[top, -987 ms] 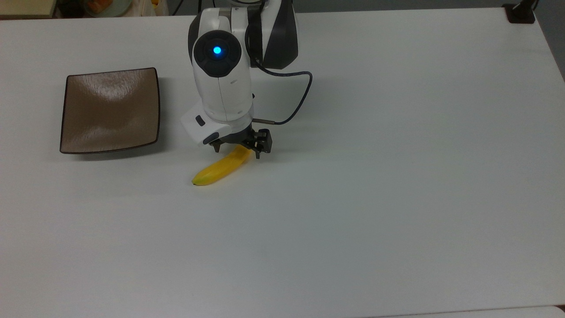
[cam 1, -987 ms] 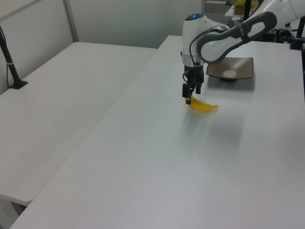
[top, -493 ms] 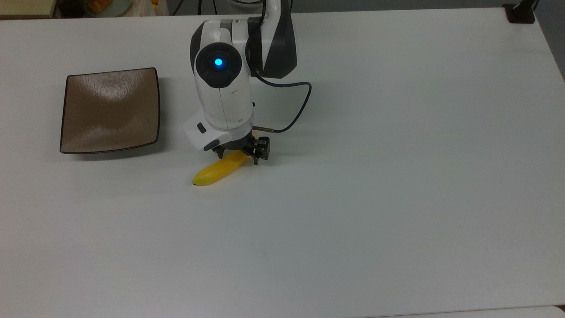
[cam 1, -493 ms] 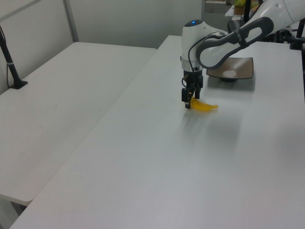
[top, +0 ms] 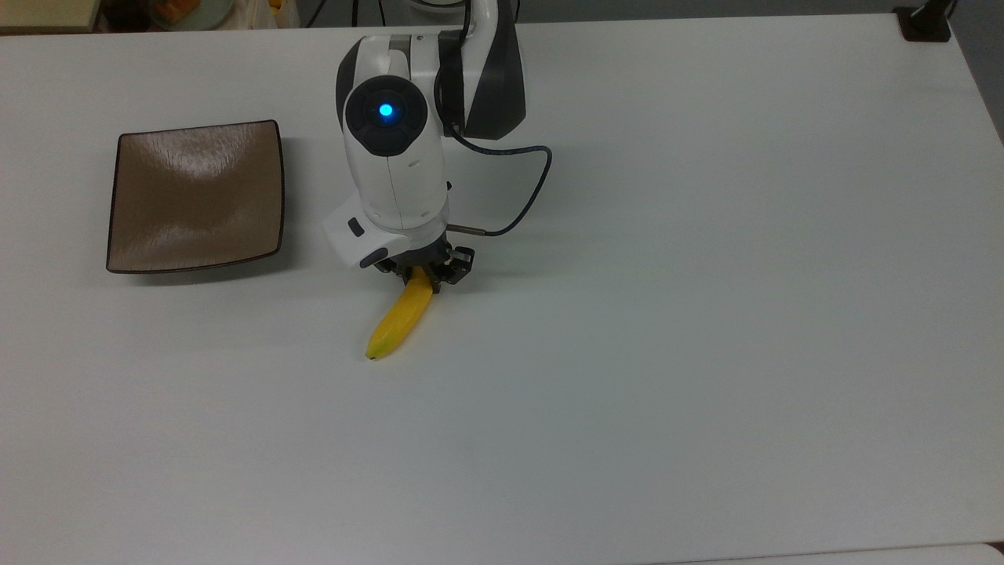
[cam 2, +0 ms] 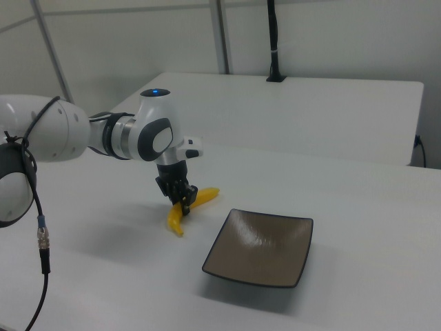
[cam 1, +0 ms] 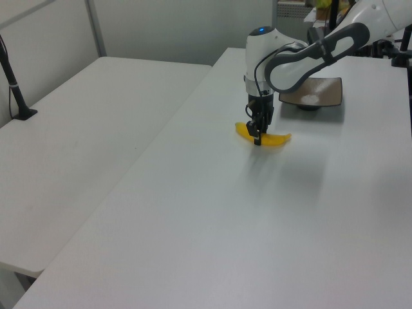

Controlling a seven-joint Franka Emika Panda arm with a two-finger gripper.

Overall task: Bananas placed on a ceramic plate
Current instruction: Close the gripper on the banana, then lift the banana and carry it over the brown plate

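The tool (top: 424,275) is seen closed on the banana (top: 398,322), its black fingers pinching the fruit near mid-length. In the top view the banana is angled from under the tool down toward the view's lower left, its free end ending above the white worktop (top: 706,314). In the left view the banana (cam 1: 262,136) is gripped crosswise, with both ends showing on either side of the tool (cam 1: 258,137); whether it is lifted clear of the worktop cannot be told. The ceramic plate (top: 196,196) is set flat on the worktop, well apart from the banana, toward the top view's left. In the right view the plate (cam 2: 265,245) is seen at the right view's right of the banana (cam 2: 185,207), near it but not touching.
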